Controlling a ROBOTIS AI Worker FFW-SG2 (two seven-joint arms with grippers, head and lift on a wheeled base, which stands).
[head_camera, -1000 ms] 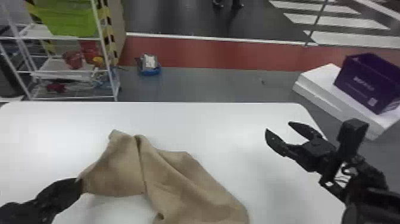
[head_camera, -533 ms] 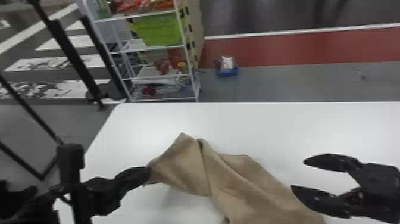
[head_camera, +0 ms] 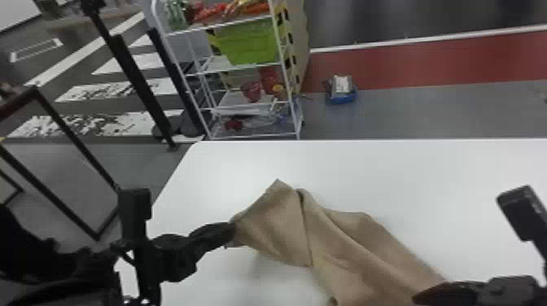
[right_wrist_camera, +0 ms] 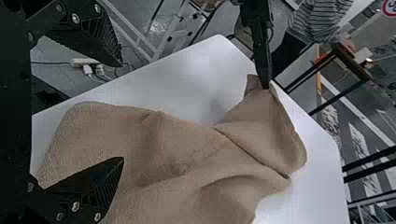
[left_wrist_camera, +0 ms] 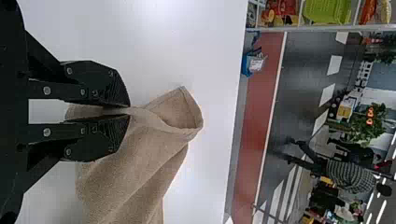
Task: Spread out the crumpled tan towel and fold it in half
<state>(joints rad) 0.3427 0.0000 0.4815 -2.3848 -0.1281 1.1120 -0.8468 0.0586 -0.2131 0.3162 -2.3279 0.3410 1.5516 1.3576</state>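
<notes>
At the head view's lower left, my left gripper (head_camera: 232, 232) is shut on the left corner of the tan towel (head_camera: 346, 244), which lies crumpled and creased toward the lower right. In the left wrist view, the left gripper (left_wrist_camera: 116, 112) pinches the towel (left_wrist_camera: 135, 168) between both fingers. My right gripper (head_camera: 423, 299) is at the head view's lower right, over the towel's right part. The right wrist view has the right gripper (right_wrist_camera: 122, 111) open, its fingers wide apart, with the towel (right_wrist_camera: 187, 163) beneath and beyond them, not gripped.
The white table (head_camera: 407, 171) carries the towel; its left edge slopes down near my left arm. Behind it stand a white wire shelf (head_camera: 244, 103) with a green bin (head_camera: 249, 42) and a small blue item (head_camera: 341, 90) on the floor. A dark metal frame (head_camera: 73, 142) stands left.
The head view has swung left, moving the shelf and towel rightward in it. My right gripper has come from beside the towel to over its right part. The left one keeps its hold.
</notes>
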